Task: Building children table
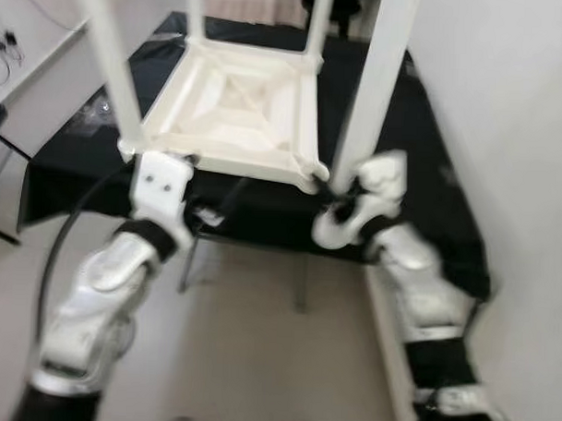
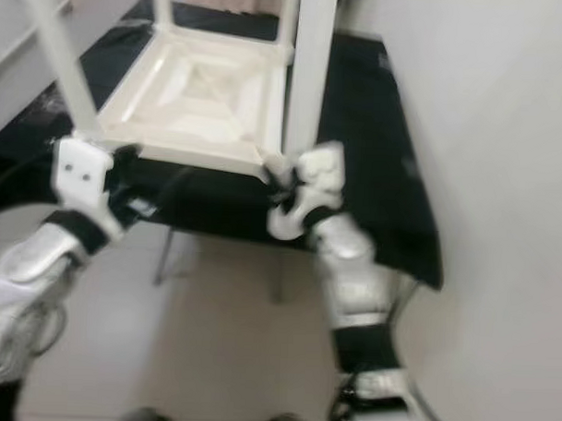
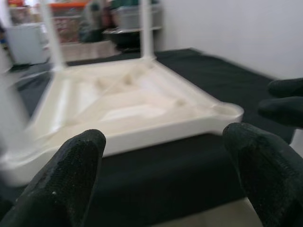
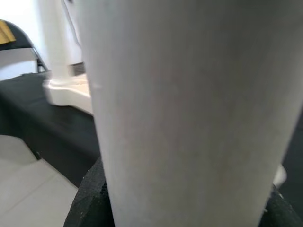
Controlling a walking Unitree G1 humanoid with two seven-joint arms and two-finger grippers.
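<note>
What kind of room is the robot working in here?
Probably a spare or storage room in a home: a black-covered work table against a plain white wall, a pale tiled floor, and cluttered shelves beyond the upturned children's table.

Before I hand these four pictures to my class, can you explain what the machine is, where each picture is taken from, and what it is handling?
It is a humanoid robot with two silver arms, each ending in a gripper with two black fingers. The two wide pictures come from the cameras in its head, looking down. The other two come from cameras on its wrists.

A white children's table lies upside down on a surface under a black cloth, its legs pointing up. The right gripper is closed around the near right leg close to its base; that leg looms large in the right wrist picture. The left gripper is at the near left corner, fingers apart in its wrist picture, holding nothing. The pictures are slightly blurred.
</note>
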